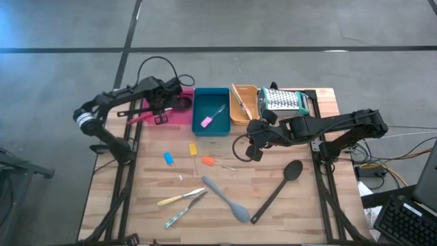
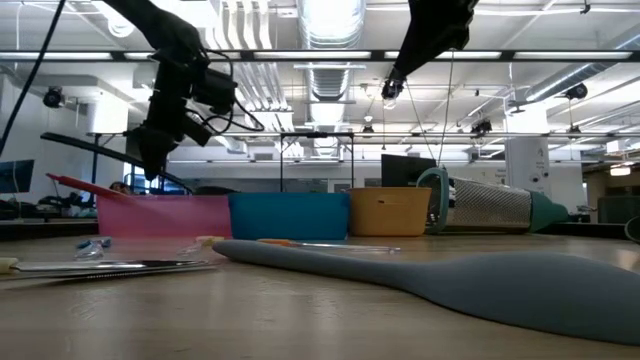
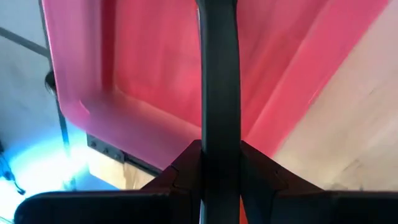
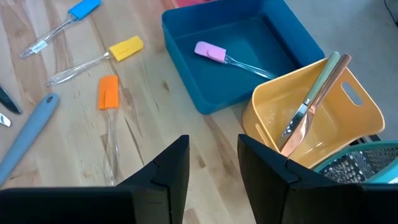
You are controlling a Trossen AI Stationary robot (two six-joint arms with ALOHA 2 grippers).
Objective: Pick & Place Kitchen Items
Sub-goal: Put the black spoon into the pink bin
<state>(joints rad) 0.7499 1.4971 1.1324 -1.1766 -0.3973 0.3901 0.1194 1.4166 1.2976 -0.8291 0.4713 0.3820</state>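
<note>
Grey spoon lies loose well in front of teal tray. Left gripper pinches black spoon above pink tray, likely for drop-off. Right gripper, fingers spread, empty, near teal tray.

Place: a robotics lab or open industrial workspace, not a home kitchen.
Ceiling: exposed ducts, bare beams and rows of strip lights in the low view.
Floor: grey concrete with dark seams around the bench.
Bench: wooden top on a black metal frame, with two arms mounted at its sides.
Equipment: cables and a keyboard beside the bench; monitors in the background.
</note>
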